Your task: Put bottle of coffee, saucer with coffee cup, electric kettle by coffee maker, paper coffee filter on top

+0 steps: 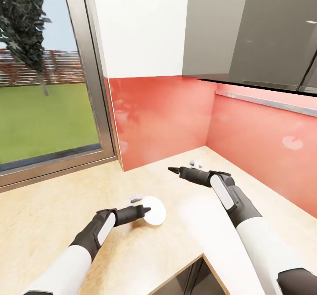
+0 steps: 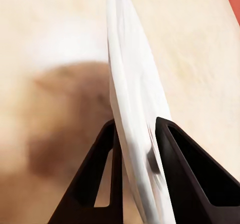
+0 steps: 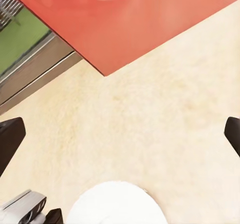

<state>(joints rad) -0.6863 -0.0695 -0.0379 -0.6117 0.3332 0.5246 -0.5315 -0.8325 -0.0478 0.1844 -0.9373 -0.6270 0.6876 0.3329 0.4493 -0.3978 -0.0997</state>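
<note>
The left gripper point(image 1: 145, 208) is clamped on the rim of the saucer point(image 1: 155, 210), a small round white plate. In the left wrist view the saucer point(image 2: 131, 103) stands edge-on between the two dark fingers point(image 2: 177, 164), thin and smooth, with its soft shadow falling on the counter below, so it is held above the surface rather than lying flat. The countertop point(image 1: 53, 215) is a pale beige speckled slab running into a corner of glossy red wall panels point(image 1: 158, 119). The right gripper point(image 1: 175, 170) hangs above the countertop nearer the corner, apart from the saucer, its black fingertips point(image 3: 10, 139) spread wide with nothing between them.
</note>
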